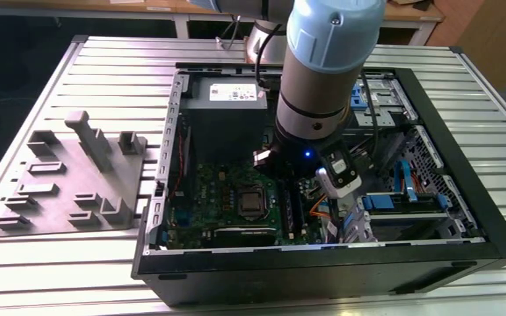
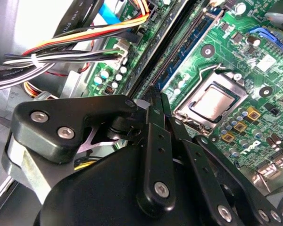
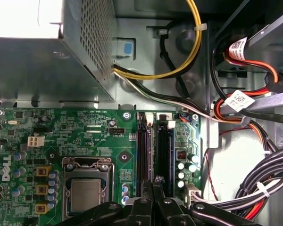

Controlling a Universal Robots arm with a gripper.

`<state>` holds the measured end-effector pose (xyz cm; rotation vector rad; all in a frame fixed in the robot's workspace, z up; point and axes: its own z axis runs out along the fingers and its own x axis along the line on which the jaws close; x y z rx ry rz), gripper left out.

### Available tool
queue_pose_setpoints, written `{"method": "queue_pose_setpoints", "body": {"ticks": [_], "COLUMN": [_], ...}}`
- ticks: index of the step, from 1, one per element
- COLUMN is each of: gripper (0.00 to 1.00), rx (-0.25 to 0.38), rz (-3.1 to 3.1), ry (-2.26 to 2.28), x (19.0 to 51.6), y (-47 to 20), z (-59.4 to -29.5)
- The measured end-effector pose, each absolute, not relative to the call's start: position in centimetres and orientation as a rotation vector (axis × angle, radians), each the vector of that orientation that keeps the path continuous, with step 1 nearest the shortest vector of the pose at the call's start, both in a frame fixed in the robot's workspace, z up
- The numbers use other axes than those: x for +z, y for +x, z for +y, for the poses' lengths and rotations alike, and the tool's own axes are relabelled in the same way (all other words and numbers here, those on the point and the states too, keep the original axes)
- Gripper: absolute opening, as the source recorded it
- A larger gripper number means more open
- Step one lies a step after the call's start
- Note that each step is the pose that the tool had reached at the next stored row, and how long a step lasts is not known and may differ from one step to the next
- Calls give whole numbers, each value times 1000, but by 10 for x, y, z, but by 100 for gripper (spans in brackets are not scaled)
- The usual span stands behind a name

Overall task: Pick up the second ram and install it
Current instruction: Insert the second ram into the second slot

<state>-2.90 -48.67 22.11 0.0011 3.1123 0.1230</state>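
- We see the open computer case point(image 1: 490, 217) on the slatted table point(image 1: 103, 59).
- The green motherboard point(image 3: 75, 132) lies inside.
- The gripper point(image 3: 153, 186) has its fingers pinched together over the memory slots point(image 3: 142, 146).
- The second ram point(image 3: 163, 155) stands in its slot, just beside them.

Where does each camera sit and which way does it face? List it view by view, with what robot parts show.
Exterior view: off the arm, high above the table, looking down into the open case; the arm shows.
First wrist view: on the arm, looking about straight down on the motherboard; the gripper shows.
Second wrist view: on the arm, looking slantwise past the gripper's dark links at the motherboard.
Shared: all three show the CPU and motherboard; both wrist views show the gripper.
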Motion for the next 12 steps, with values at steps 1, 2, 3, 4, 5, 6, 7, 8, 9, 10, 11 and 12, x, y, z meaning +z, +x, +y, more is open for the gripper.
{"method": "queue_pose_setpoints", "body": {"ticks": [1, 2, 3, 4, 5, 6, 7, 8, 9, 10, 11, 12], "gripper": [11, 11, 11, 11, 11, 11, 11, 11, 11, 11, 11, 11], "rx": [123, 123, 123, 123, 123, 123, 123, 123, 123, 124, 128, 133], "rz": [3112, 3112, 3112, 3112, 3112, 3112, 3112, 3112, 3112, 3112, 3112, 3112], "ry": [1, 1, 1, 1, 1, 1, 1, 1, 1, 1, 1, 1], "x": [221, 221, 221, 221, 221, 221, 221, 221, 221, 220, 220, 220], "y": [-29, -29, -29, -29, -29, -29, -29, -29, -29, -29, -29, -29], "z": [-487, -487, -487, -487, -487, -487, -487, -487, -487, -487, -487, -487]}}
